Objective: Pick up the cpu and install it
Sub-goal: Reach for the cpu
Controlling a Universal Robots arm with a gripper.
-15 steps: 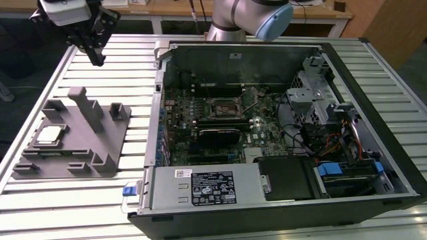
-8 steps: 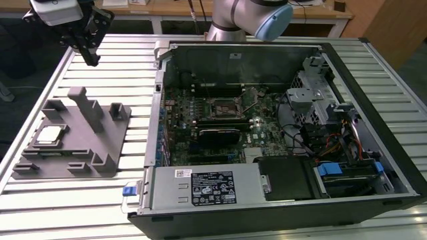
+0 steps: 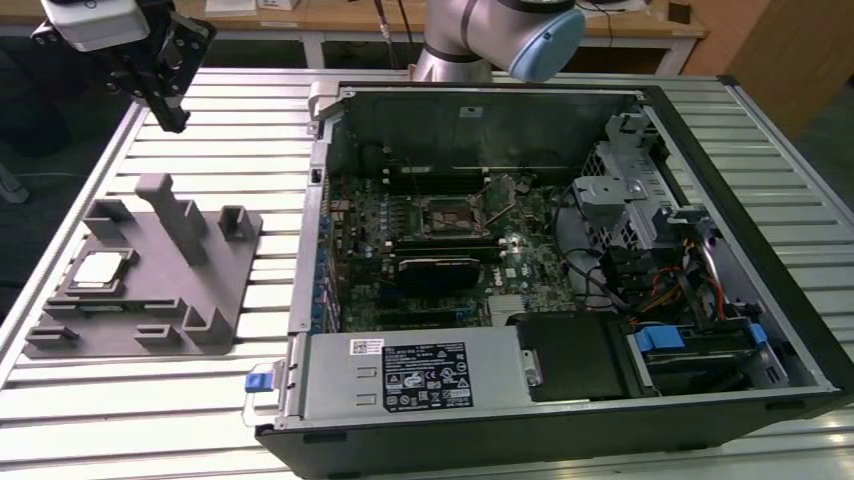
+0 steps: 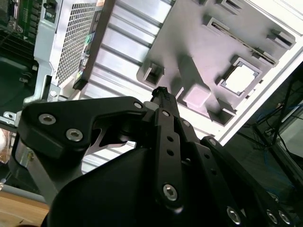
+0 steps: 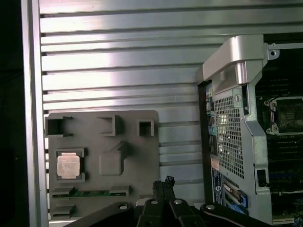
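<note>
The cpu (image 3: 100, 270) lies flat in a square recess of the grey moulded tray (image 3: 160, 300), its silver top facing up. In the wrist views the cpu (image 5: 69, 165) (image 4: 240, 79) sits in that same recess. My gripper (image 3: 171, 120) hangs high above the slatted table, beyond the tray's far end and well clear of the cpu. Its fingertips (image 5: 163, 182) meet with nothing between them, so it is shut and empty. The dark socket frame (image 3: 450, 213) sits on the motherboard inside the open computer case, and the socket (image 5: 289, 115) also appears in the first wrist view.
The open computer case (image 3: 561, 260) covers the exterior view's right half of the slatted metal table (image 3: 240, 120), with its rear panel (image 5: 232, 132) standing upright beside the tray. Upright posts (image 3: 174, 215) rise from the tray. Bare slats lie between the tray and the case.
</note>
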